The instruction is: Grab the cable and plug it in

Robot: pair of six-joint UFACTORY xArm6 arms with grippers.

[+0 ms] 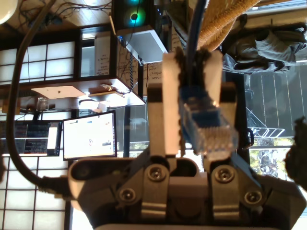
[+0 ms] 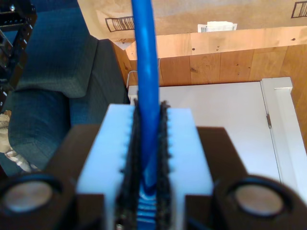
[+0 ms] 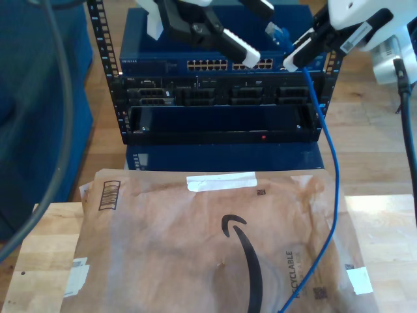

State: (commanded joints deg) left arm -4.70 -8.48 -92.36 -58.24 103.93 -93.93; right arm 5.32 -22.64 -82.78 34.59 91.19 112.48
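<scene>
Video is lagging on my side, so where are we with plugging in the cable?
Done: the cable is grabbed; my first hand is shut on its plug, my second hand farther along it. In hand: the plug is held up by the rack's port row in the exterior view. Left: it sits in no port yet, so lining up and pushing in remain.

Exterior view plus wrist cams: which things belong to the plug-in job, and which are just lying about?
Job:
- cable, blue, with its clear plug
- my first gripper, fingers shut at the plug end
- my second gripper, shut on the cable further along
- port row on the rack

Lying about:
- brown paper mailer
- wooden table
- monitor
</scene>
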